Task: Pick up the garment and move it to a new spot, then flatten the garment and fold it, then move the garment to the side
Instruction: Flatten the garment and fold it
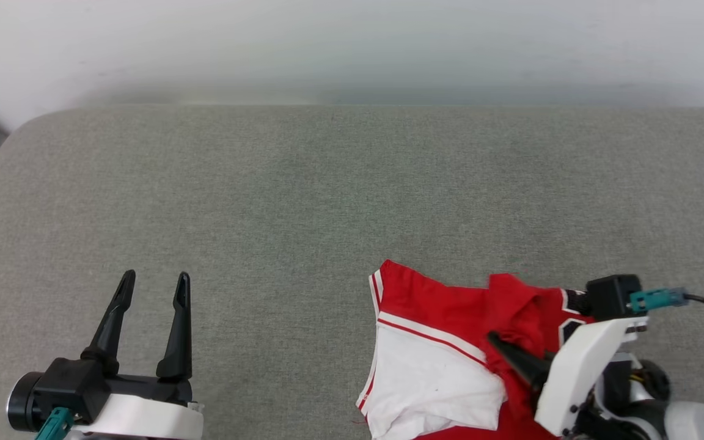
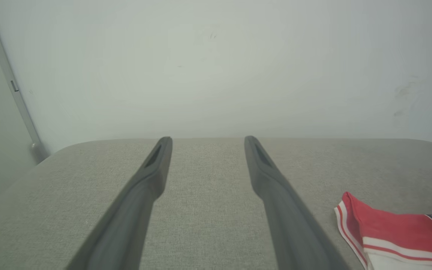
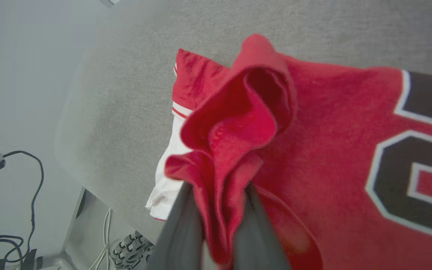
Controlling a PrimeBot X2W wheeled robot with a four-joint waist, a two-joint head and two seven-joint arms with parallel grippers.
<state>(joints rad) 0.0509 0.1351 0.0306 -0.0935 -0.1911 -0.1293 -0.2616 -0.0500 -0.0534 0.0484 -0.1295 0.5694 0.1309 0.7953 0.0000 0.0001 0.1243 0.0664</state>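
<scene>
The garment (image 1: 437, 318), a crumpled red jersey T-shirt with a white sleeve and red-white striped trim, lies at the near edge of the grey fabric-covered table (image 1: 327, 183), towards its right corner. Near the left corner the left claw (image 1: 155, 282) stands spread, holding nothing. The right claw (image 3: 219, 210) is clamped on a bunched red fold. Black white-outlined figures are cut off and unreadable.

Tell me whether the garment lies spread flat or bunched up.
Bunched: the garment lies crumpled, a red fold pinched in the shut jaws of the right gripper.
</scene>
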